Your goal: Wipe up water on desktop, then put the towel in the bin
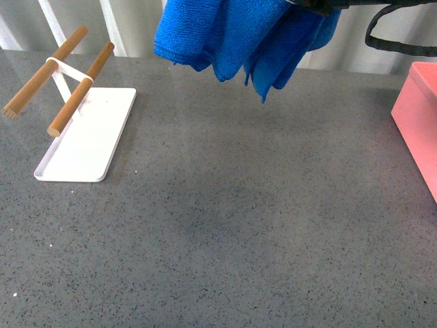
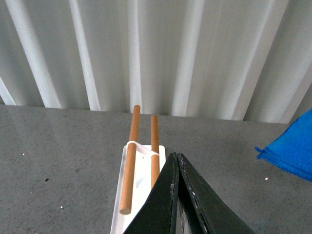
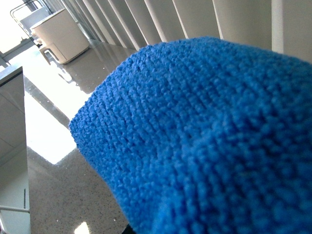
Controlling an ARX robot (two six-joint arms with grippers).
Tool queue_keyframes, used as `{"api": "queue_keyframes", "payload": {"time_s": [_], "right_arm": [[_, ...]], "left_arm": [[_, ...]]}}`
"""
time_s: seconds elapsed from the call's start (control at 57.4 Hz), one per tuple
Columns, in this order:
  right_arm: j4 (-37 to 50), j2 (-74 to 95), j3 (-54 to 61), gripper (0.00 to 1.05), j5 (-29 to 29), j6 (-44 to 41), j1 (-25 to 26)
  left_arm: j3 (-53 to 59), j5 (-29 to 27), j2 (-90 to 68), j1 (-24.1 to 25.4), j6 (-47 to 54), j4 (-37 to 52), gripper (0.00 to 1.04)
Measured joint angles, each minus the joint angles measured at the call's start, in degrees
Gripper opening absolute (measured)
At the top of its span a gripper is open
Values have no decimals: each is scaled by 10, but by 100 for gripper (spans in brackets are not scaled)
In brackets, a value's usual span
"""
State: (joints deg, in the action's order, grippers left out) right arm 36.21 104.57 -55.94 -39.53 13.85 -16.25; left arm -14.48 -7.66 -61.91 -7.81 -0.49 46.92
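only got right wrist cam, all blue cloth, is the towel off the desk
observer: Yes. In the front view the thick bright blue soft-pile towel hangs clear above the dark grey speckled desktop.
operator: where's the bin from it
observer: The salmon-pink rectangular plastic bin sits at the far right; the towel hangs left of it, not over it.
operator: left tool busy
observer: No, the left tool is shut and empty, near the flat white tray with two wooden rods.

towel (image 1: pixel 232 34) bright blue | desktop (image 1: pixel 239 225) speckled dark grey | bin (image 1: pixel 420 116) salmon-pink
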Motion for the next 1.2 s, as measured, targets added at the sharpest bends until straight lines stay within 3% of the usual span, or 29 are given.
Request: {"api": "queue_keyframes", "payload": {"time_s": [0.348, 0.401, 0.488, 0.819, 1.202], "right_arm": [[-7, 0, 6, 4, 0, -6, 6], [-9, 0, 6, 4, 2, -8, 6], [-12, -1, 8, 4, 4, -12, 6], [-36, -6, 15, 4, 12, -33, 3], [-48, -8, 22, 4, 18, -47, 4]], "left_arm": [[71, 34, 105, 33, 0, -35, 4], [79, 67, 124, 55, 1, -45, 4], [94, 73, 160, 74, 1, -67, 4], [132, 76, 237, 77, 1, -98, 4], [132, 76, 372, 77, 1, -223, 4]]}}
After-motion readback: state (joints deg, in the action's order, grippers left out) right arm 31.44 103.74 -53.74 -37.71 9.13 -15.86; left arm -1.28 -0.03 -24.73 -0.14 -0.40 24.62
